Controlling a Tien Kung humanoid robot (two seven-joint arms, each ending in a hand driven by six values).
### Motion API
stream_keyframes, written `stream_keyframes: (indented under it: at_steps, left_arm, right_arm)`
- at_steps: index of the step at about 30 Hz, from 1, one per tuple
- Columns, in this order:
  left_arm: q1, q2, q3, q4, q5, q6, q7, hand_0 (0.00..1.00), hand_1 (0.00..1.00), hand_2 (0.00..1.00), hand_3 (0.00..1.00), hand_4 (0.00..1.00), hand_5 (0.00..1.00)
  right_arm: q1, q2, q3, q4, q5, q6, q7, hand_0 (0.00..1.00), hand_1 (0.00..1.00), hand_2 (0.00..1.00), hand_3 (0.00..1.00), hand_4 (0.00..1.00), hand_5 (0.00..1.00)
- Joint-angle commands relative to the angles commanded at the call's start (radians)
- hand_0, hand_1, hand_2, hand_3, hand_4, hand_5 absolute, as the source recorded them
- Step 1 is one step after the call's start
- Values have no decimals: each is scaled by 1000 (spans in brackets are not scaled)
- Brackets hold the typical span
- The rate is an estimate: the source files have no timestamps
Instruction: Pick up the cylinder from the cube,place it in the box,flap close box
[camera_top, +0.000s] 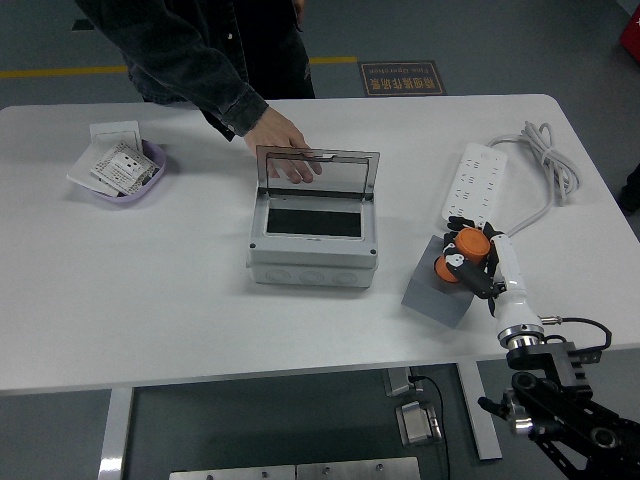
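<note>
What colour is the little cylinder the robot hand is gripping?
Orange; the small orange cylinder shows clearly in the head view.

Bright, even overhead light; white counter (150, 300) evenly lit, no hot glare. Shadows soft and short: faint one under person's hand (285, 150) and sleeve, darker patch beside box (314, 222). Focus sharp mid-frame, slight softness at person's arm. Counter edges bow a bit, wide-angle distortion.

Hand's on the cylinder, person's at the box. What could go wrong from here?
1. A person's hand rests behind the open lid of the box; a transfer now risks contact.
2. The right hand grips the orange cylinder tilted over the grey cube; it may slip or drag the cube.
3. The power strip lies just behind.
</note>
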Motion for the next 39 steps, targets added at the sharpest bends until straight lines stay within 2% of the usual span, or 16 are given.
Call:
stream_keyframes:
  at_steps: [10,11,22,23,28,29,34,39]
  left_arm:
    - [-2,3,22,0,-22,7,-14,669,702,631,634,705,165]
    - [-2,3,25,0,-24,8,-16,666,701,630,632,707,168]
    - [-6,3,45,0,-39,9,-18,665,701,630,633,711,176]
    - [-6,3,46,0,-38,8,-17,663,699,632,635,715,175]
    - [-6,1,46,0,-37,7,-14,663,699,632,635,715,175]
    - [-5,0,45,0,-35,7,-14,663,698,632,635,717,185]
    - [-5,0,33,0,-21,5,-10,663,698,632,635,717,185]
    - [-3,0,17,0,-5,4,-5,663,698,632,633,719,188]
  right_arm:
    - [2,-1,-4,10,-16,-18,-16,767,701,647,610,474,2]
    - [3,-2,-4,12,-22,-21,-19,767,703,634,562,441,2]
    - [21,-10,-7,55,-108,-43,-60,768,704,629,534,399,2]
    - [23,-10,-8,57,-116,-43,-64,753,685,589,477,381,2]
    - [30,-13,-12,67,-150,-43,-81,753,685,589,477,381,2]
    - [33,-13,-13,69,-156,-43,-85,653,520,481,411,358,2]
    - [56,-24,-16,97,-205,-43,-120,653,520,481,411,358,2]
    - [113,-41,-38,130,-301,-43,-207,654,532,483,416,358,2]
